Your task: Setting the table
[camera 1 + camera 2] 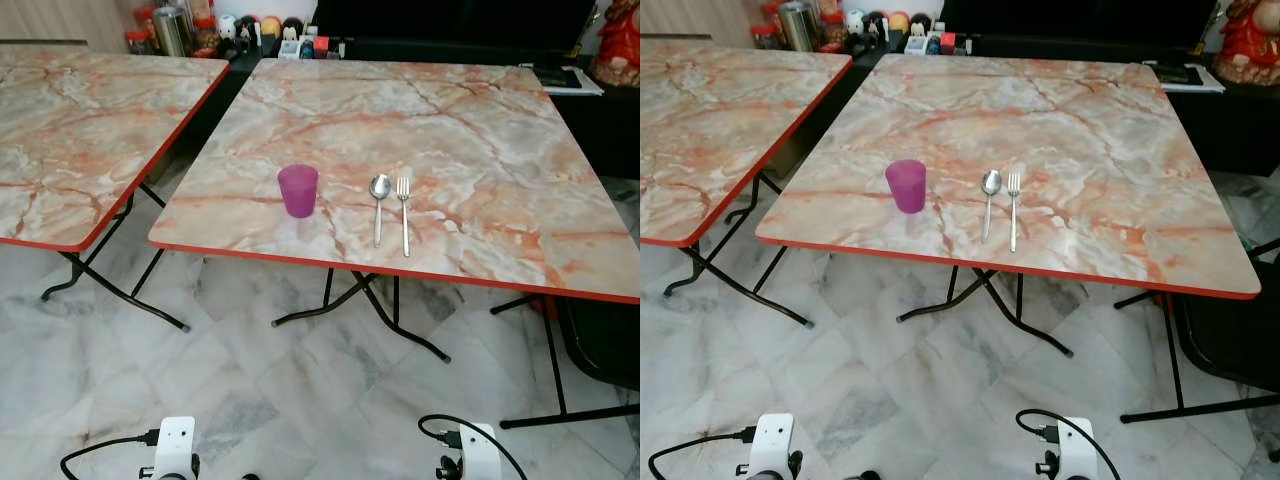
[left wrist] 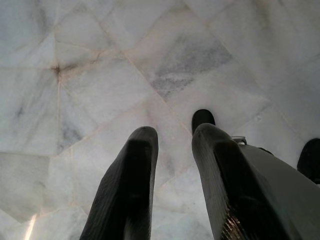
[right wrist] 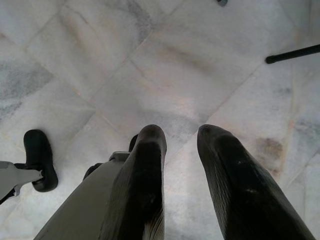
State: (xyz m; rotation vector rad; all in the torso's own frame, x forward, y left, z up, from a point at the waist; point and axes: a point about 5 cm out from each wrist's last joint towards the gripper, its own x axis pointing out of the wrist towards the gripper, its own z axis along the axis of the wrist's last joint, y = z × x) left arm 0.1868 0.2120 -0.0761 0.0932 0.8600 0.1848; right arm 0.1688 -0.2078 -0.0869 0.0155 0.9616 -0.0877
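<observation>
Both arms hang low over the pale marble floor (image 1: pixel 300 400). The left claw (image 2: pixel 172 137) points down at the tiles with its fingers spread a little and nothing between them, and the right claw (image 3: pixel 180 137) does the same. Beyond them stands the marble-patterned table (image 1: pixel 480 130) with a red edge on black folding legs. Near its front edge a purple cup (image 1: pixel 298 190) stands upright, and to its right, apart from it, a spoon (image 1: pixel 379 205) and a fork (image 1: pixel 404 212) lie side by side. A second table (image 1: pixel 80 120) stands to the left. At the far wall is a shelf of small jars and figurines (image 1: pixel 250 30).
</observation>
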